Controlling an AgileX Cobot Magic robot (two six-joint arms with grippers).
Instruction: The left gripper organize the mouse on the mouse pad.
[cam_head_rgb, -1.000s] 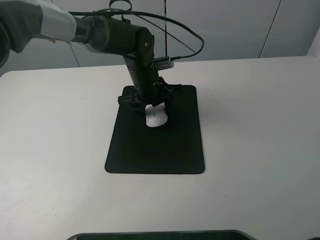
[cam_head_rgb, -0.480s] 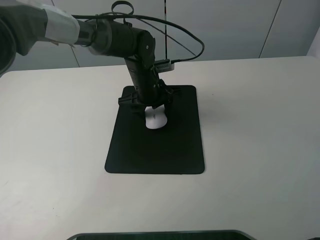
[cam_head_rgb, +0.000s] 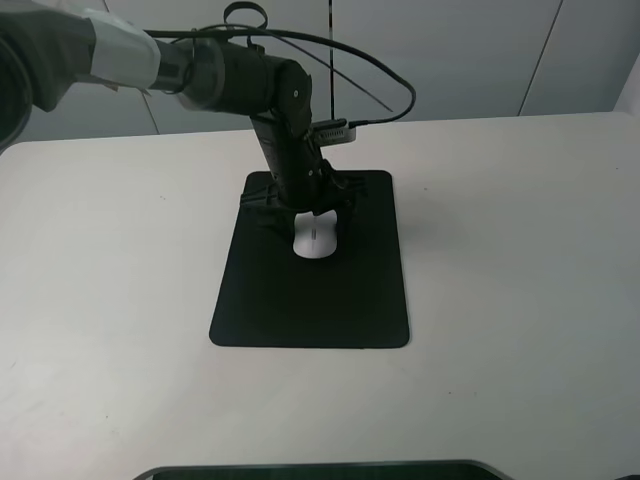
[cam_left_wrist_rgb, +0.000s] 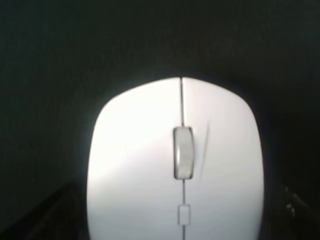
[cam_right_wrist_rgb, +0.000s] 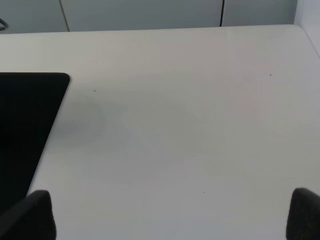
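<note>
The white mouse (cam_head_rgb: 315, 243) lies on the upper middle of the black mouse pad (cam_head_rgb: 310, 305), scroll-wheel end toward the far edge. My left gripper (cam_head_rgb: 312, 214) comes down onto the mouse's far end, its dark fingers straddling the sides. In the left wrist view the mouse (cam_left_wrist_rgb: 175, 160) fills the picture over the black pad, and the dim fingers (cam_left_wrist_rgb: 45, 215) sit close against its flanks, so the gripper reads as shut on it. My right gripper (cam_right_wrist_rgb: 172, 215) is out of the exterior view; in the right wrist view its tips stand wide apart and open over bare table.
The pad lies on a white table (cam_head_rgb: 520, 250) with light wall panels behind. A corner of the pad (cam_right_wrist_rgb: 25, 125) shows in the right wrist view. A dark edge (cam_head_rgb: 320, 470) runs along the table's near side. The left arm's cable (cam_head_rgb: 385, 75) loops above the pad.
The left gripper and the mouse have shifted slightly to the right and toward the near edge on the pad. The mouse now sits straighter.
</note>
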